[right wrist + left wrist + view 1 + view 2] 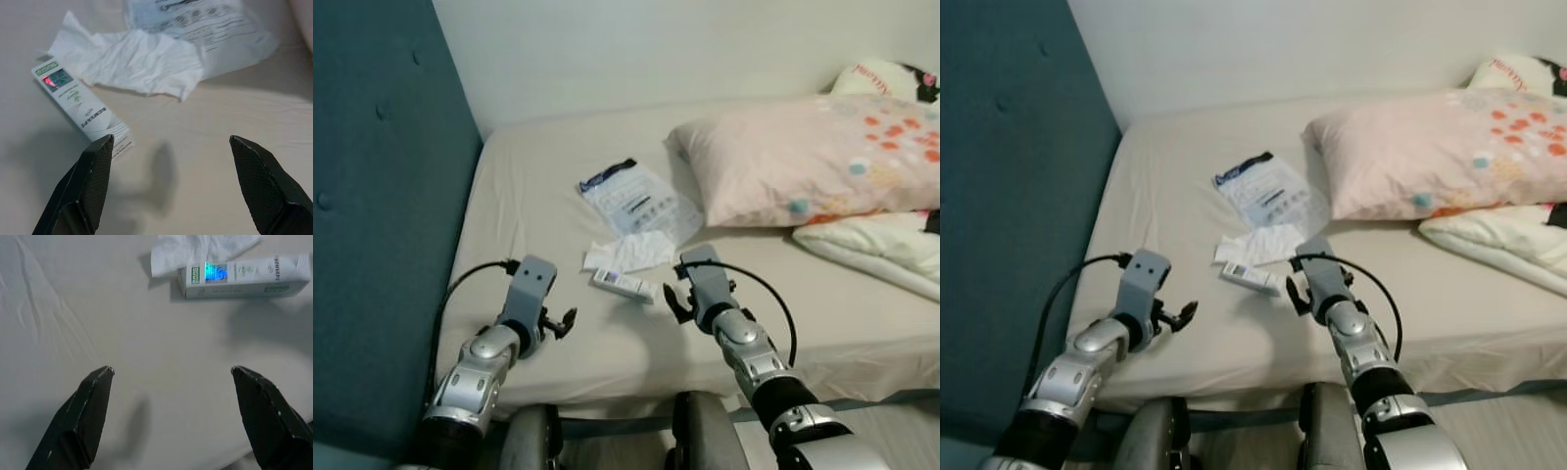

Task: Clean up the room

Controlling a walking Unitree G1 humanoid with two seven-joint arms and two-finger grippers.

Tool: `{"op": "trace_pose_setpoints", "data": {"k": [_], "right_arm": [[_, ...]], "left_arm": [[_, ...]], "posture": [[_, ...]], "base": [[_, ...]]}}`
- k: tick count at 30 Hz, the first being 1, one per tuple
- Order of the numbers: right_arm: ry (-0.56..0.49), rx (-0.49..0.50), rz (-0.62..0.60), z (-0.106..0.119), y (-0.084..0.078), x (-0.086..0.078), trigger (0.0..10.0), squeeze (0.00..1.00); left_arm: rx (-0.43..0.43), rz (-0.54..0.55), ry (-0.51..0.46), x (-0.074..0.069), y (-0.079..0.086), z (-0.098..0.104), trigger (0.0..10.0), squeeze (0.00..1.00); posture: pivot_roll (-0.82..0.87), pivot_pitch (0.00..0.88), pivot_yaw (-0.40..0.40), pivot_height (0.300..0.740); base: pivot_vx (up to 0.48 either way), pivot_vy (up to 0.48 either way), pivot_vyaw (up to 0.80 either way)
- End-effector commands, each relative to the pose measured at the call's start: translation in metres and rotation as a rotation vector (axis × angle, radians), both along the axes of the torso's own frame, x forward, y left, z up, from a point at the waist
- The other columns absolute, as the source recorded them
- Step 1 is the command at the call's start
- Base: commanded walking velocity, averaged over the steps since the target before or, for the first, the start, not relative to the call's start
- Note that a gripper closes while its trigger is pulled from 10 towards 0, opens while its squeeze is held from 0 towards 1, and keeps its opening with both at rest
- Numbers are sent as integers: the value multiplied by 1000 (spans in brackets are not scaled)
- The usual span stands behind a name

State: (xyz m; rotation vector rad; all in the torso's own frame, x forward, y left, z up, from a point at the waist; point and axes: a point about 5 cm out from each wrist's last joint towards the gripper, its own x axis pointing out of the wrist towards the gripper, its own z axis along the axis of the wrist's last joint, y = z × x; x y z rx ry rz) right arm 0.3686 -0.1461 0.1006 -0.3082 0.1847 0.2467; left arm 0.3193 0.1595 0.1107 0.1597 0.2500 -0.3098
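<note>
a small white box (623, 285) lies on the bed (538, 196), touching a crumpled tissue (631, 252) below a plastic packet (631, 198). the right gripper (168, 183) hovers just beside it and the left gripper (171, 411) nearby, both jaws apart.

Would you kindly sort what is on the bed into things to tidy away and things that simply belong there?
To tidy away:
- small white box, nearest the right claw
- crumpled tissue
- printed plastic packet

Just lying about:
- pink pillow
- cream blanket
- bed sheet
</note>
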Motion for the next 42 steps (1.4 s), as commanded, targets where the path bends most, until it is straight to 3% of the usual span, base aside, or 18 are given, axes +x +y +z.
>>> {"op": "trace_pose_setpoints", "data": {"k": [1, 9, 16, 20, 25, 30, 31, 32, 42], "right_arm": [[16, -8, 21, -4, 1, -1, 10000, 1000], [-24, -49, 76, 2, 10, 2, 10000, 1000], [-9, -27, 150, 5, 23, 4, 10000, 1000], [10, -32, 182, 5, 27, 5, 10000, 1000], [14, -48, 181, 4, 26, 5, 10000, 1000], [15, -43, 128, 11, 18, 11, 10000, 1000], [12, -42, 114, 14, 15, 13, 10000, 114], [13, -56, 99, 15, 12, 14, 10000, 0], [-18, -146, 46, 21, 2, 18, 10000, 0]], "left_arm": [[4, 8, 34, -9, 6, -5, 10000, 0], [-38, 17, 6, -17, 8, 3, 10000, 0], [-142, -81, -24, -26, -2, 17, 10000, 0], [-136, -97, -13, -31, -2, 22, 10000, 0], [-141, -103, -10, -34, -3, 25, 10000, 0], [-198, -149, -28, -40, -12, 39, 10000, 0], [-225, -168, -36, -43, -15, 44, 10000, 0], [-242, -184, -41, -46, -17, 48, 10000, 0], [-259, -177, -48, -55, -12, 58, 10000, 0]], "posture": [[127, 404, -14, 603], [140, 420, -4, 603], [156, 433, -1, 603], [166, 439, 3, 603], [182, 447, 10, 603], [218, 470, 27, 603], [232, 474, 32, 603], [239, 476, 35, 603], [271, 497, 41, 603]], "base": [[0, 0, 0], [0, 0, 0], [0, 0, 0], [0, 0, 0], [0, 0, 0], [0, 0, 0], [0, 0, 0], [0, 0, 0], [0, 0, 0]]}}
